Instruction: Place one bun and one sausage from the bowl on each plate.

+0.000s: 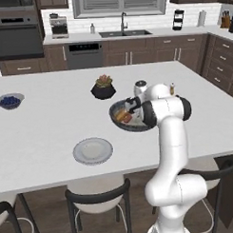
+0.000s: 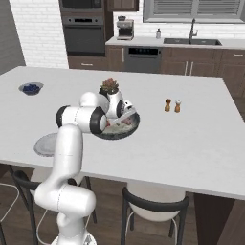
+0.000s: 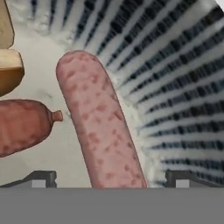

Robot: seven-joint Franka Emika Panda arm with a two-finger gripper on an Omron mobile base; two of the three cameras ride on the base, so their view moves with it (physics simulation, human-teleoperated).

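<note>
Hand view: sausage [image 3: 99, 122] runs lengthwise between the spread claw [image 3: 111, 178] tips, inside the bowl [image 3: 183, 65]

Glossy white arm [image 1: 173, 149] (rounded links), dark joints.

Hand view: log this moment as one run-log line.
phase: reaching into bowl | gripper: open, fingers astride sausage | held: nothing | grey plate: bare
</note>
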